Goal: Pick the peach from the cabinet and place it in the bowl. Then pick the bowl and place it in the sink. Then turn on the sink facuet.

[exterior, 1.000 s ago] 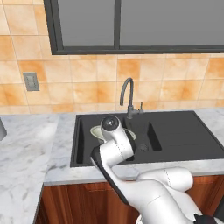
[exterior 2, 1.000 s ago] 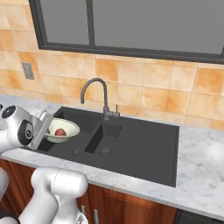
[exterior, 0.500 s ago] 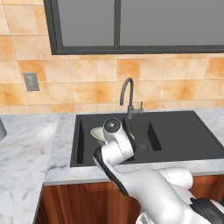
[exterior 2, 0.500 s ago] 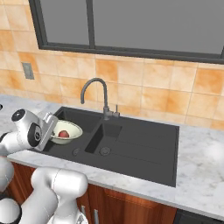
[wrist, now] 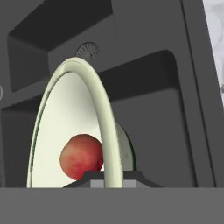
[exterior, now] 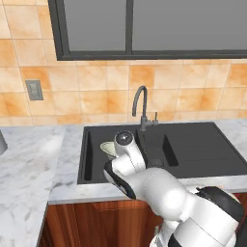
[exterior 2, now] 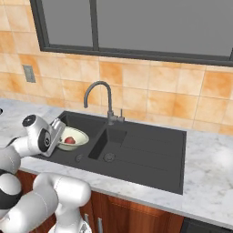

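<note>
The cream-white bowl [exterior 2: 76,135] is held above the left basin of the black sink [exterior 2: 145,152], with the reddish peach [exterior 2: 69,140] lying inside it. My gripper [exterior 2: 59,136] is shut on the bowl's near rim. In the hand view the rim [wrist: 101,109] runs up from between my fingertips [wrist: 92,176], the peach [wrist: 81,156] sits to its left, and the dark basin [wrist: 153,87] lies behind. From the left base view a sliver of the bowl [exterior: 108,147] peeks out behind my hand. The faucet [exterior 2: 97,90] stands behind the basins. The cabinet is below the counter.
White marble counter [exterior: 29,164] surrounds the sink, with more of it at the right [exterior 2: 214,182]. A tiled wall with an outlet [exterior: 34,89] and a dark-framed window [exterior: 144,29] stand behind. The right basin [exterior: 202,144] holds nothing.
The hand has carried the bowl with the peach a little further over the left basin, to the right in the right base view. The grip on the rim is unchanged.
</note>
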Robot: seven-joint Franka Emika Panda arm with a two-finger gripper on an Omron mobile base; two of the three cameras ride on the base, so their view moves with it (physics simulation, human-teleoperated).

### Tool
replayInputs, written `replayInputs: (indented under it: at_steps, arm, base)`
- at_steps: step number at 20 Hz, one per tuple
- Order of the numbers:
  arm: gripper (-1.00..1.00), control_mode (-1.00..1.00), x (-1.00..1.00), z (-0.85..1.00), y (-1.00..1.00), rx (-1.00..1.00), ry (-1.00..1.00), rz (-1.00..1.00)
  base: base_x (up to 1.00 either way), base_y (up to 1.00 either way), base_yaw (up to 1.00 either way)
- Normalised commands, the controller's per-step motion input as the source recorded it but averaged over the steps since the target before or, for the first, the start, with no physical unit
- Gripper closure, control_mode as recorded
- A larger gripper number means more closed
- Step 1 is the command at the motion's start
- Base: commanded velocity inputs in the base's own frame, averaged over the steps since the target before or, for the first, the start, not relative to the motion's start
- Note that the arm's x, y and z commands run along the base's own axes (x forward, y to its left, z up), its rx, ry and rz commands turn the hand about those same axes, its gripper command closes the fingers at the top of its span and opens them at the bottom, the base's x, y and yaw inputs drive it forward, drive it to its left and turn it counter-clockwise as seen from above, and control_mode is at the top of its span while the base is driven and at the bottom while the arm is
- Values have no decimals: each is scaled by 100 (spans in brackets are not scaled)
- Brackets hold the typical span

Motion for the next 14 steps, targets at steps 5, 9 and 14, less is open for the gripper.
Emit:
replayInputs:
  at_steps: [5,9,14]
  arm:
    - [100,-100,26,-10,0,1,3,0]
    - [100,-100,21,-21,0,1,6,0]
    - [100,-100,11,-40,0,0,8,0]
  base:
    - [0,0,0]
    - [0,0,0]
    - [0,0,0]
